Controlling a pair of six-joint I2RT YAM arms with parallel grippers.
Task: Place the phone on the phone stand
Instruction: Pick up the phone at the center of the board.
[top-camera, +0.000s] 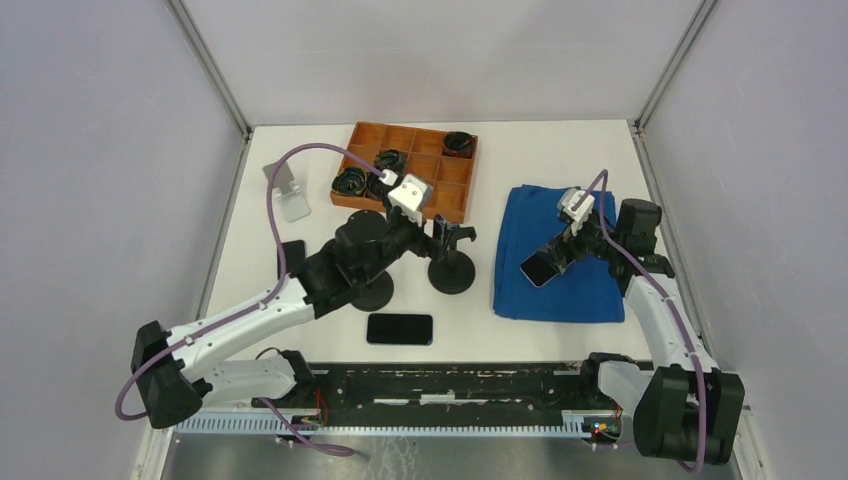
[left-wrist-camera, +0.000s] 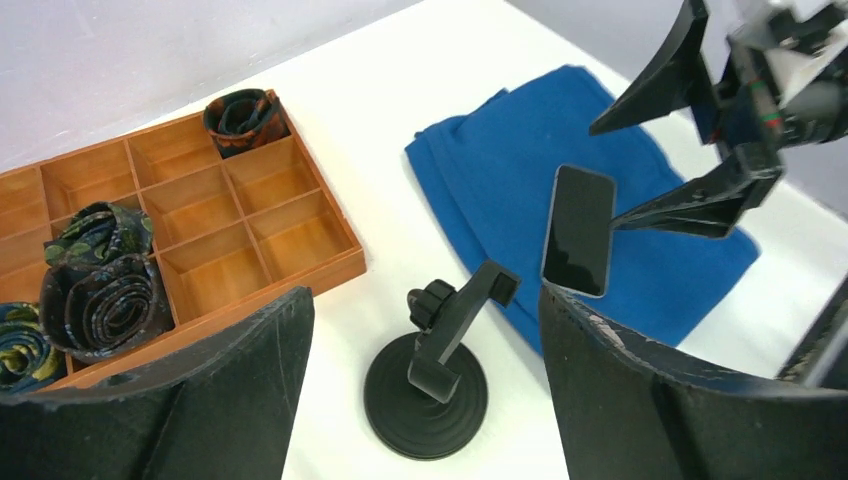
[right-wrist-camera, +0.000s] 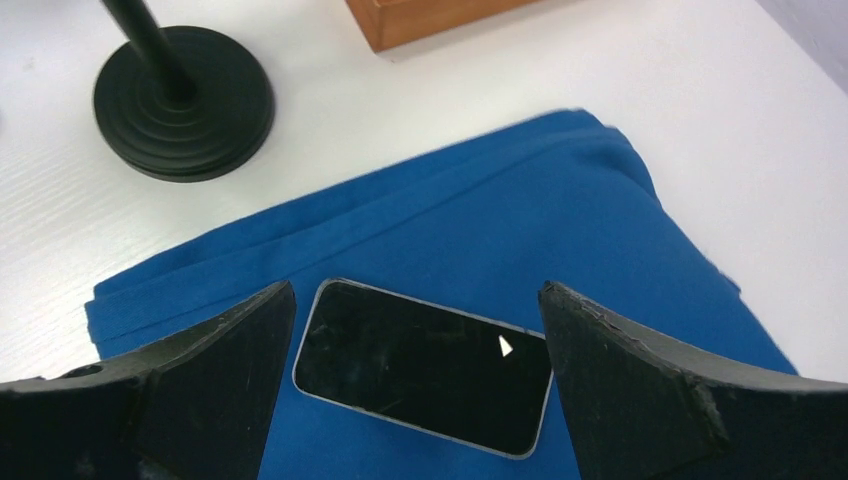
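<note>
Right wrist view. A: phone (right-wrist-camera: 422, 378) lies screen up on the blue cloth (right-wrist-camera: 600, 230); dark glass, pale rim. Right claw (right-wrist-camera: 415, 292) hangs over it, spread wide, one finger (right-wrist-camera: 200, 380) off each short end of the phone. Nothing gripped.

B: Any contact between fingers and phone?

A: No, the fingers are well above it. One fingertip appears just beside a corner. Placement from the top external view: cloth by the right edge of the surface (top-camera: 520, 150), phone on the cloth's left part, toward its near edge.

B: Phone stand?

A: Phone stand (left-wrist-camera: 428, 395) is black, with a round base and an angled arm ending in a small cradle. It stands upright near the centre of the surface, just left of the cloth and apart from the phone. Left claw (left-wrist-camera: 425, 295) is over it, spread wide, holding nothing.

B: Rest of the surface?

A: Second phone (top-camera: 399, 328) flat, close to the near edge, left of centre. Orange tray (left-wrist-camera: 260, 290) at the far side, rolled ties (left-wrist-camera: 105, 300) in some compartments. Grey bent-metal stand (top-camera: 285, 190) toward the far-left corner. Another black round base (top-camera: 372, 290) partly hidden under the left arm.
</note>
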